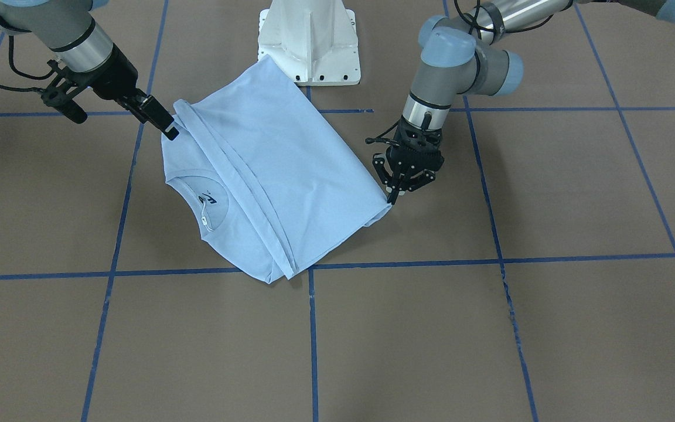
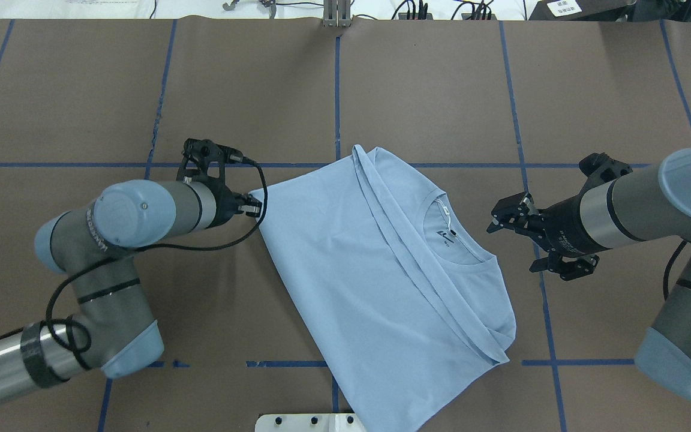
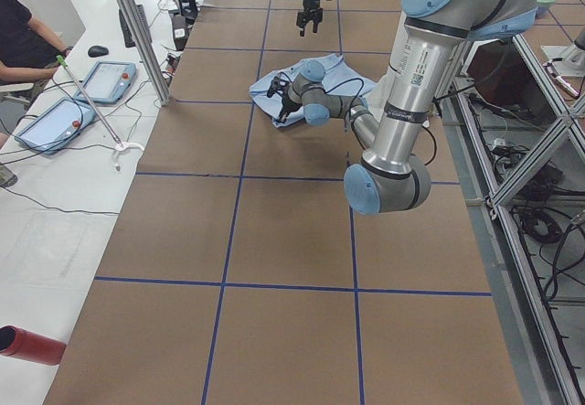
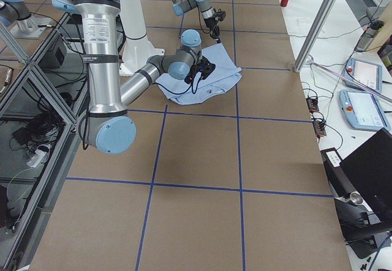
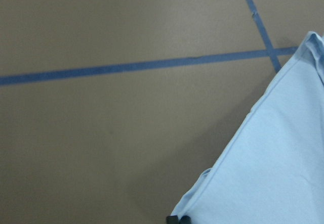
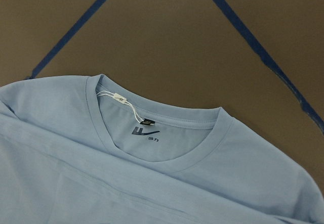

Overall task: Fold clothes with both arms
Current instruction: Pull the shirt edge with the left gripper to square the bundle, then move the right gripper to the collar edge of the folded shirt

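The light blue T-shirt (image 2: 351, 264) lies folded on the brown table, with a hem band running diagonally across it. Its ribbed collar (image 2: 459, 240) with the white tag faces my right arm; the chest print is hidden. The shirt also shows in the front view (image 1: 279, 170). My left gripper (image 2: 254, 207) is shut on the shirt's corner, low at the table, as the front view (image 1: 393, 196) and the left wrist view (image 5: 178, 219) show. My right gripper (image 2: 498, 219) is open and empty, just beside the collar side and apart from the cloth; in the front view (image 1: 164, 126) it is near a folded corner. The right wrist view shows the collar (image 6: 167, 163).
The white pedestal base (image 1: 309, 47) stands just behind the shirt. Blue tape lines (image 1: 313, 328) divide the brown table into squares. A side table with tablets (image 3: 55, 122) and a metal post (image 3: 137, 30) stand beyond the table's far edge.
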